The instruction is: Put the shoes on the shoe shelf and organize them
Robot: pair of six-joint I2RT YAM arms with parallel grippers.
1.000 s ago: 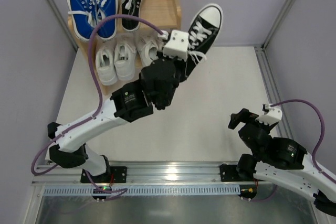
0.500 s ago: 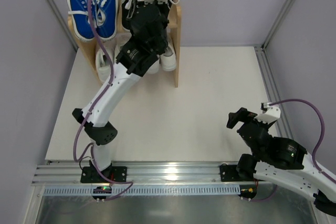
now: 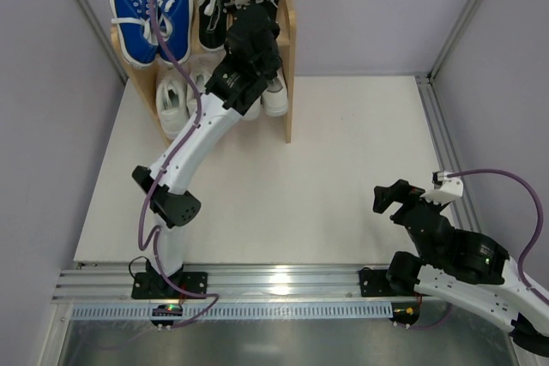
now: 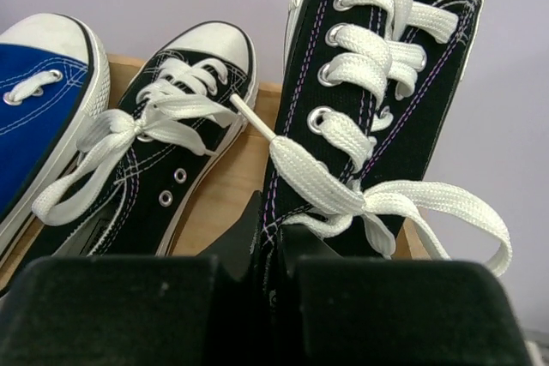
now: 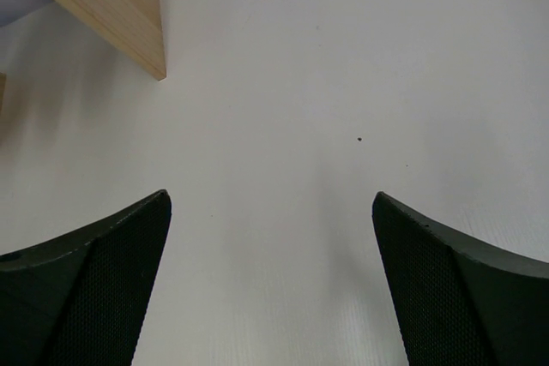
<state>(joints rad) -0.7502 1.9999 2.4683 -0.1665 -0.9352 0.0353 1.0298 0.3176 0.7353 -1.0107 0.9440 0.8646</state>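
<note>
L wrist cam only: left end effector (image 4: 273,244) pinches black sneaker (image 4: 377,66) collar.

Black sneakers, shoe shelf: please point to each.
held black sneaker (image 4: 371,79), left wrist view, laced middle.
resting black sneaker (image 4: 171,179), left wrist view, black upper.
shoe shelf (image 3: 289,115), top external view, right side panel.

From above, the left arm (image 3: 206,126) covered nearly all of the held black shoe (image 4: 377,83) and the right half of the top tier of the shoe shelf (image 3: 289,83). The white shoes (image 3: 171,100) beneath showed only in part. In the left wrist view that shoe's toe cap ran off the top edge, its heel was lost behind the dark fingers (image 4: 111,306) of the left gripper (image 4: 273,246), and the blue shoe (image 4: 34,117) was cut by the left edge
</note>
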